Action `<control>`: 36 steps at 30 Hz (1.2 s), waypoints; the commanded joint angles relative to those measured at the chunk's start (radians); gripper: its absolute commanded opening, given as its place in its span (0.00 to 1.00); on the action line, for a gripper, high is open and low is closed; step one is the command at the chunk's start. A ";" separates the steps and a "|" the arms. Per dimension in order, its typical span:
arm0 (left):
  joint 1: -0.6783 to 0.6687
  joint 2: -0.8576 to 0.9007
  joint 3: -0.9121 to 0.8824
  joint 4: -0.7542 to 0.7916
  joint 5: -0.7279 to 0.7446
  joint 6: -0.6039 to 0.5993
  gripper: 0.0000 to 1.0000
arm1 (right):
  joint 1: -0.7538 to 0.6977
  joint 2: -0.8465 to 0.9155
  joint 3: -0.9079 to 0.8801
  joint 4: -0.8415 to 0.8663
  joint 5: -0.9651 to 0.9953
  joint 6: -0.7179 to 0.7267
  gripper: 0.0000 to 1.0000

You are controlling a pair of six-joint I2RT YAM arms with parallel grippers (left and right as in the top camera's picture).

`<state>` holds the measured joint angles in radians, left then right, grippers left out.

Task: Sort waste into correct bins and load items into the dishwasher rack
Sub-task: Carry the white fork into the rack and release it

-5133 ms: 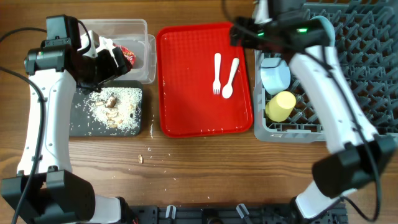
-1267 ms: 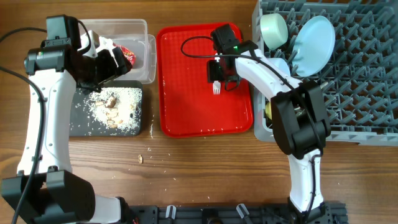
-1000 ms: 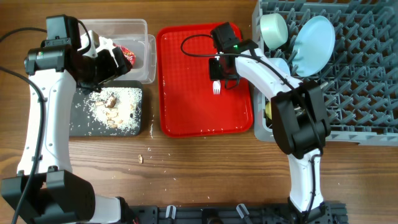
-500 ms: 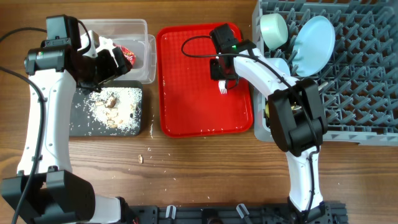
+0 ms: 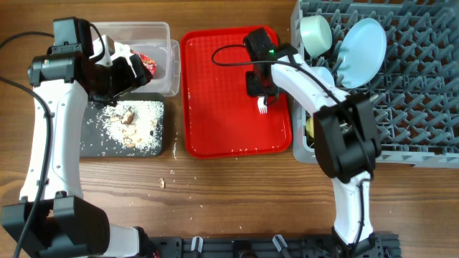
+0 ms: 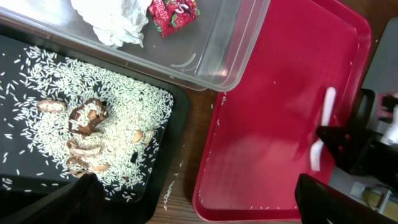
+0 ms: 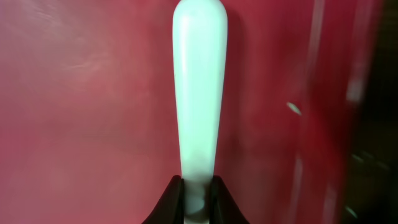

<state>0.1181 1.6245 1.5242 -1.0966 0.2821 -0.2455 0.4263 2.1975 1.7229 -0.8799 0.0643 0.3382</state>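
Observation:
My right gripper (image 5: 258,86) (image 7: 199,194) is shut on the handle of the white fork (image 5: 262,107) (image 7: 199,93), just above the red tray (image 5: 215,107); its tines point toward the table's front. The left wrist view catches the fork (image 6: 322,134) too. My left gripper (image 5: 128,72) (image 6: 205,205) is open and holds nothing, between the clear tub (image 5: 143,32) and the black tray (image 5: 90,147). The red wrapper (image 6: 174,11) and white tissue (image 6: 115,18) lie in the tub. Food scraps and rice (image 6: 87,124) cover the black tray. The grey rack (image 5: 409,93) holds the blue plate (image 5: 358,57) and a pale bowl (image 5: 315,32).
A second bowl (image 5: 320,75) and the yellow cup (image 5: 310,125) sit in the rack's left end, partly under my right arm. Loose crumbs (image 5: 163,183) lie on the wood in front of the black tray. A few rice grains dot the red tray (image 6: 267,124).
My right gripper has shut on the fork's handle and carried it to the right across the red tray. The left arm has stayed still.

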 commanded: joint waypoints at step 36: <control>0.003 -0.018 0.014 0.000 -0.006 0.006 1.00 | -0.444 -0.649 -0.283 -0.261 0.053 0.241 0.04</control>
<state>0.1181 1.6245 1.5242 -1.0966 0.2821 -0.2455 -0.0170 1.5375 1.4792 -1.1606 0.1505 0.5610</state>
